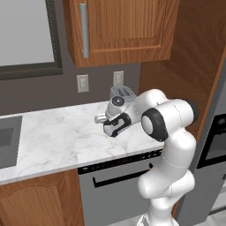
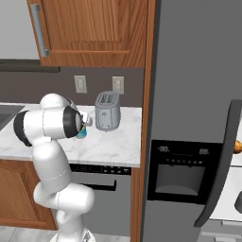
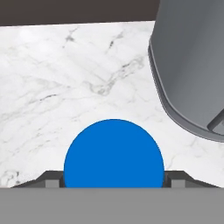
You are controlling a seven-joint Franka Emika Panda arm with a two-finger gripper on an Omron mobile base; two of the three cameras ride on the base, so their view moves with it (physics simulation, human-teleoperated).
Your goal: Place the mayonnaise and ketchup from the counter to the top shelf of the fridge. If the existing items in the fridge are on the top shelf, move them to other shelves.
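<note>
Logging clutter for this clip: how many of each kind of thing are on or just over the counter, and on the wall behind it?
Toaster: 1
Mayonnaise: 1
Wall outlets: 2
Total: 4

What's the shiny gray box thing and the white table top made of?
The toaster looks like smooth grey metal: an even sheen and rounded edges, though painted plastic could look the same. The counter looks like polished marble or a marble-look laminate: white with thin grey veins. The cabinet above looks like varnished brown wood with visible grain.
</note>
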